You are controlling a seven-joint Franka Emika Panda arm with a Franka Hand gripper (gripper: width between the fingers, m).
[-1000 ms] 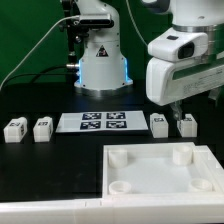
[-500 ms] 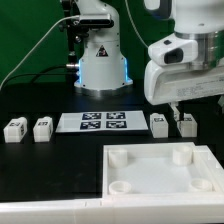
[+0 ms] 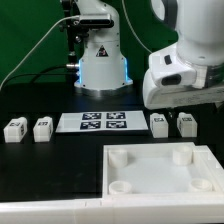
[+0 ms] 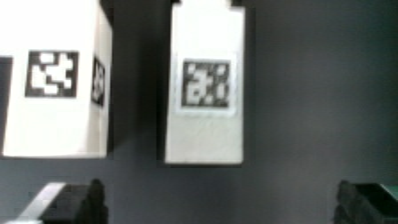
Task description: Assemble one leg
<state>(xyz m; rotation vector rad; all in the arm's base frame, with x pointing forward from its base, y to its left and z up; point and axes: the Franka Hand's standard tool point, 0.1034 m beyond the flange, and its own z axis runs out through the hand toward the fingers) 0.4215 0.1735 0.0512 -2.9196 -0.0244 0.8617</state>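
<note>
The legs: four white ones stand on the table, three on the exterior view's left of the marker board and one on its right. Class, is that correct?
No. The exterior view shows two legs left of the marker board and two right of it, not three and one.

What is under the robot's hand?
Two small white legs with black-and-white tags, resting on the dark table. The open gripper hangs above them. Their undersides are hidden.
</note>
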